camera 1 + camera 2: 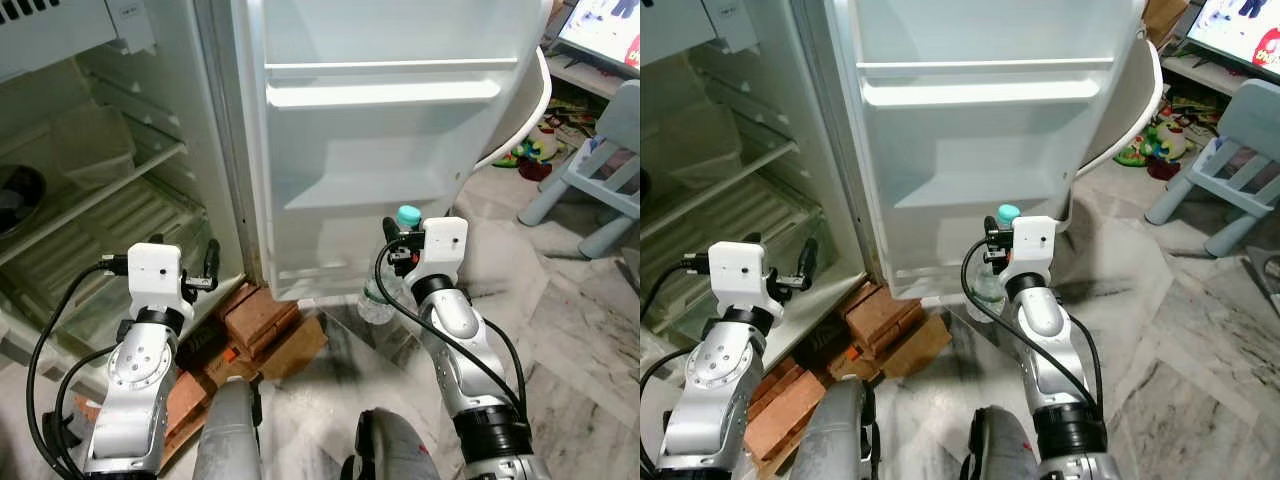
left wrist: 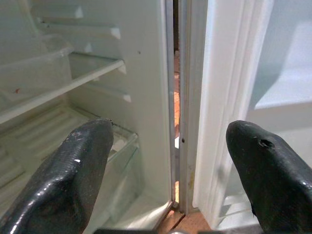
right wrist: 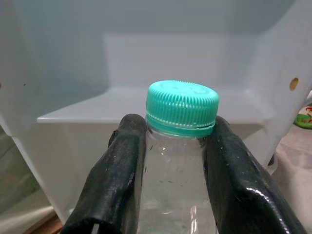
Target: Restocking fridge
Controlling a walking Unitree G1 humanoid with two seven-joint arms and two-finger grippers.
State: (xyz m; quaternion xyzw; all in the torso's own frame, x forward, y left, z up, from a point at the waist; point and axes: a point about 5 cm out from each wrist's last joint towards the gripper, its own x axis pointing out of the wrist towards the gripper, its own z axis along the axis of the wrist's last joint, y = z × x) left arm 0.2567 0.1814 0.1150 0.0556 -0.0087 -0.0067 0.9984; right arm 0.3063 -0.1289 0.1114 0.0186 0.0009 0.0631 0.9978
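Observation:
The fridge stands open with its white door (image 1: 385, 150) swung wide, door shelves (image 1: 380, 92) bare. My right gripper (image 3: 175, 141) is shut on a clear plastic bottle (image 1: 378, 300) with a teal cap (image 3: 182, 107), gripping it at the neck, upright, just in front of the lowest door shelf (image 3: 117, 109). My left gripper (image 2: 170, 161) is open with nothing between its fingers (image 2: 73, 170), raised near the hinge side of the fridge body (image 1: 120, 200), facing the inner glass shelves (image 2: 63, 83).
Bricks (image 1: 255, 315) prop up the fridge base on the marble floor (image 1: 560, 320). A pale blue child's chair (image 1: 600, 170), toys (image 1: 535, 150) and a screen (image 1: 605, 30) stand at the right. A dark pot (image 1: 15, 195) sits inside the fridge at the left.

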